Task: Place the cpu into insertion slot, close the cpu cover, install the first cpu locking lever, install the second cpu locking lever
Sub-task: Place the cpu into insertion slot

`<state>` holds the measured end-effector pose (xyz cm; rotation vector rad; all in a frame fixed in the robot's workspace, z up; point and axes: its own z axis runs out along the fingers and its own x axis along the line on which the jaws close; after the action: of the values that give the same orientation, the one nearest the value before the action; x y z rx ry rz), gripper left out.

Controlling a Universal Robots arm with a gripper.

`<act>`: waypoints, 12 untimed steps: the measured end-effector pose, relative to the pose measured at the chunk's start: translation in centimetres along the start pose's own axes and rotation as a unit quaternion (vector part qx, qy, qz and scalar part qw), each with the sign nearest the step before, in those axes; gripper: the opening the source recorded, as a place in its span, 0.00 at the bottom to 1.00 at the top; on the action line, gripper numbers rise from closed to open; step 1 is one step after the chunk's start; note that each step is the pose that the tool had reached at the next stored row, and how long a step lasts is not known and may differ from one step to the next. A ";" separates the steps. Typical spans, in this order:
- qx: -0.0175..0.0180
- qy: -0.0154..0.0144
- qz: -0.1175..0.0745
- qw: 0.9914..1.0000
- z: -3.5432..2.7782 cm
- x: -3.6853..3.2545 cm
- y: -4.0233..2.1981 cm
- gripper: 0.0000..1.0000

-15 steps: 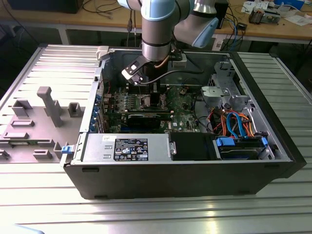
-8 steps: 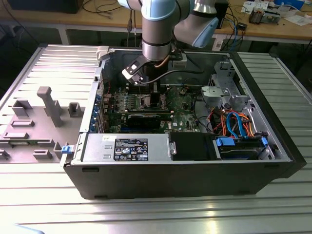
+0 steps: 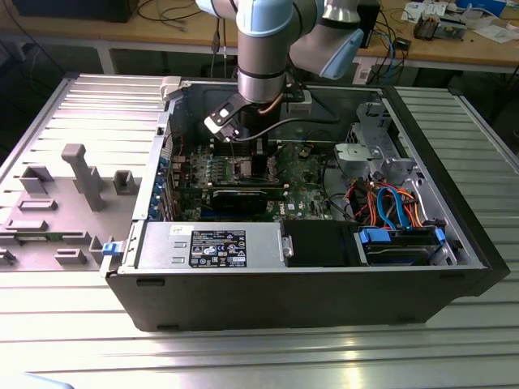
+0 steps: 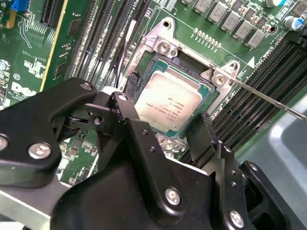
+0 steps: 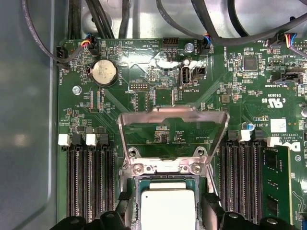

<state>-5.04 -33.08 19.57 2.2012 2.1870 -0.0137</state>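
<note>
The cpu [image 4: 169, 98] lies in the insertion slot [image 4: 162, 46] — between the gripper's [image 4: 165, 101] partly open fingers, touching neither.

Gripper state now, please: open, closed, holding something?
Gripper: open, its fingers apart on either side of the cpu lying in the insertion slot, not gripping it.
</note>
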 end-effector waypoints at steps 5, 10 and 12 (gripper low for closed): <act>0.000 0.000 -0.002 1.000 -0.11 -0.01 0.01 0.68; 0.000 0.000 -0.002 1.000 -0.94 -0.03 0.03 0.68; 0.001 0.000 -0.003 1.000 -1.50 -0.05 0.04 0.68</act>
<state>-5.03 -33.08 21.08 2.1966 2.1937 -0.0159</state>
